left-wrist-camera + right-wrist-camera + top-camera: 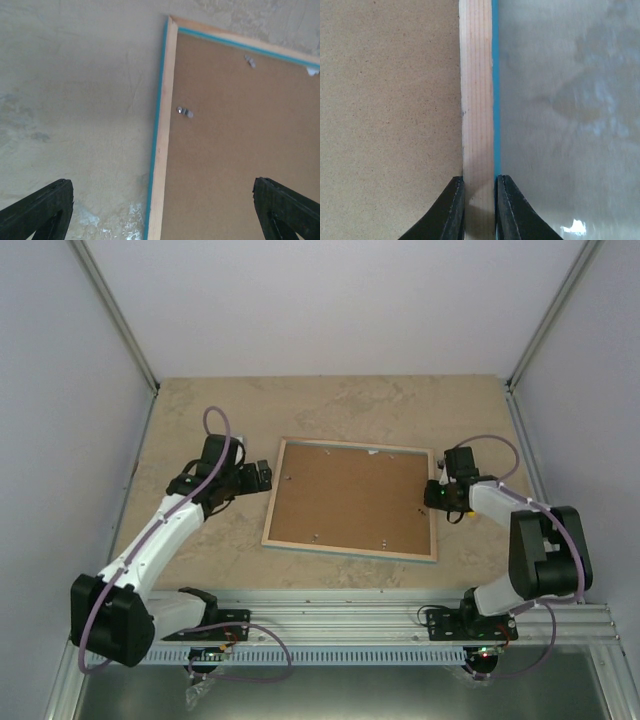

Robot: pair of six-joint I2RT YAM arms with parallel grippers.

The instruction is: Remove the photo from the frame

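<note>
Right wrist view: my right pincer (pixel 479 212) pinches the wooden rim of the frame (pixel 477 100) at its right edge. The frame lies face down on the table (pixel 190 410), fibreboard back up, with the photo hidden beneath. I judge it stiff, light and perhaps glazed, so the rim is the place to hold. My left pincer (pixel 160 215) hangs spread wide over the frame's left edge, holding nothing.

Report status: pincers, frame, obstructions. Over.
Left pincer open above frame, left edge. Right pincer shut on right rim. Frame face down, backing in, photo unseen. Metal tabs on backing.

Frame (pixel 350 500) back-up on the table (pixel 330 405)
</note>
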